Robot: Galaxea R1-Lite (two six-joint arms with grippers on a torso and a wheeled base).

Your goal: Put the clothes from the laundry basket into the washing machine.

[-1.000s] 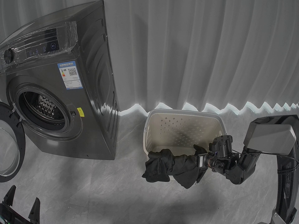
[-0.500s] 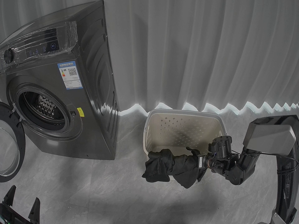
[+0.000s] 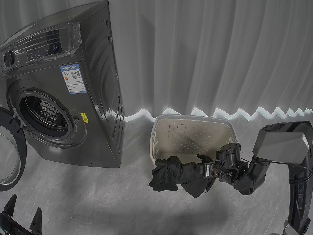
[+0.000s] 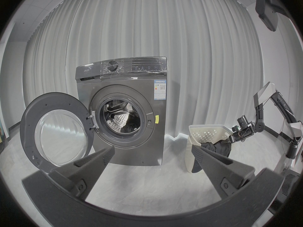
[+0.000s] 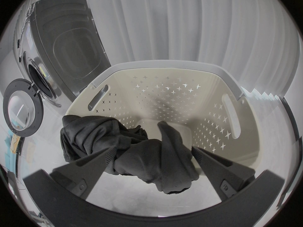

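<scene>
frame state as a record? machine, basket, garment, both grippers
washing machine: door swung open
laundry basket: upright on floor beside machine
dark garment: draped over basket's near rim, part hanging outside
right gripper: open, one finger on each side of garment
left gripper: open, low, apart from basket, holding nothing
</scene>
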